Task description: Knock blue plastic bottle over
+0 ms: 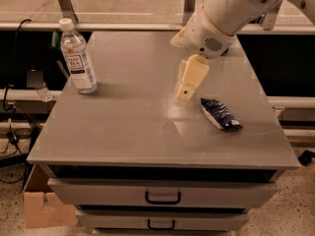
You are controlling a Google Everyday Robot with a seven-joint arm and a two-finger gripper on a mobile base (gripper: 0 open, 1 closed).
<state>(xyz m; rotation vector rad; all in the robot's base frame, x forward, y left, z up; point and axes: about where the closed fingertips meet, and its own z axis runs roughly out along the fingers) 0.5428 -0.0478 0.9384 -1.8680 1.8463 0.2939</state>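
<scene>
The blue plastic bottle stands upright near the back left corner of the grey table. It is clear and bluish, with a white cap and a white label. My gripper hangs from the white arm over the middle of the table, pointing down and a little left, well above the surface. It is well to the right of the bottle and apart from it, and it holds nothing that I can see.
A dark blue snack packet lies on the table right of the gripper. The arm's bulky wrist covers the back right of the table. Drawers sit below the front edge. A cardboard box is on the floor at left.
</scene>
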